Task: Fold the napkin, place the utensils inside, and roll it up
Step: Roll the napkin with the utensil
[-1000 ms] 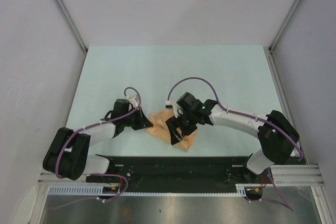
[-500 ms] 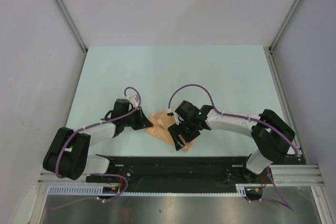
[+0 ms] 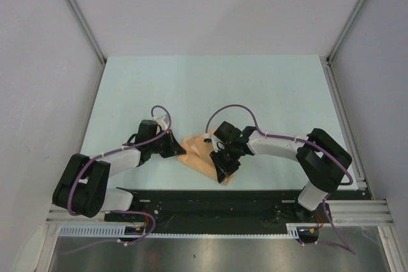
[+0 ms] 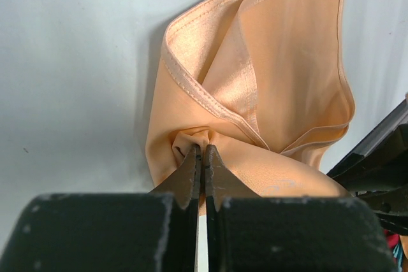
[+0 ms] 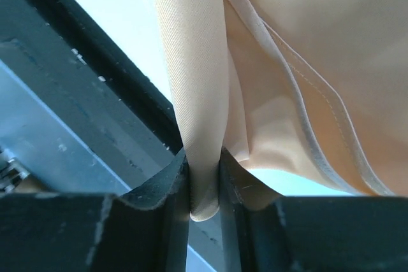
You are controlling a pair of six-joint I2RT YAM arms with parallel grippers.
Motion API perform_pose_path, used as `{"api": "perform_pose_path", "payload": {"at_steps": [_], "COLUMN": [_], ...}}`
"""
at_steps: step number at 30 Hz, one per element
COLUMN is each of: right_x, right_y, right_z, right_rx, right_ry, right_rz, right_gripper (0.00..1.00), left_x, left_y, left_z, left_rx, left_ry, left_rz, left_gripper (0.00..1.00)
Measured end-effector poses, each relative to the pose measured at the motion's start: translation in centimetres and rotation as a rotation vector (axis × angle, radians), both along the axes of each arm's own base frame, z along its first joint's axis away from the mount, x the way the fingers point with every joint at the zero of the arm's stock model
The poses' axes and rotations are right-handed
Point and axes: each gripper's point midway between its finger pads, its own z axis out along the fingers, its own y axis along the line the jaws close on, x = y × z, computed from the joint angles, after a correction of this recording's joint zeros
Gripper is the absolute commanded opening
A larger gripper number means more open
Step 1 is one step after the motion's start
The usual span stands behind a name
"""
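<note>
Pinching bunched napkin [image 3: 199, 150] from both sides: left claw [image 4: 202, 152] pressed together on gathered fold at napkin's left edge, right claw [image 5: 203, 179] clamped on fold at its near-right corner. Napkin sits crumpled on worktop [image 3: 255, 87] between claws, close to worktop's near edge, long axis running far-left to near-right. Both arms equally near. Utensils not made out in any view. Napkin's underside and layer order hidden.
</note>
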Motion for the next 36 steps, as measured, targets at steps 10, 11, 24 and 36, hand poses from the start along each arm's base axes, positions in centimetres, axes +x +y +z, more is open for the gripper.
{"api": "perform_pose_path", "payload": {"at_steps": [10,11,24,36], "right_x": [0.1,0.1,1.3,5.0], "right_y": [-0.8,-0.8,-1.3,5.2], "right_z": [-1.8,-1.7,0.9,6.2], "right_rx": [0.028,0.035,-0.010,0.019], "right_ry": [0.177,0.192,0.160,-0.407], "right_rz": [-0.070,-0.078,-0.100,0.066], "right_gripper": [0.32,0.34,0.72,0.68], "left_x": [0.1,0.1,0.4,0.6], "left_y": [-0.1,-0.1,-0.3,-0.5], "left_z": [-0.1,-0.1,-0.2,-0.3], "left_rx": [0.001,0.001,0.000,0.003], "left_ry": [0.016,0.018,0.033,0.053], "left_rz": [-0.004,-0.004,-0.010,-0.012], "left_gripper": [0.00,0.00,0.00,0.00]}}
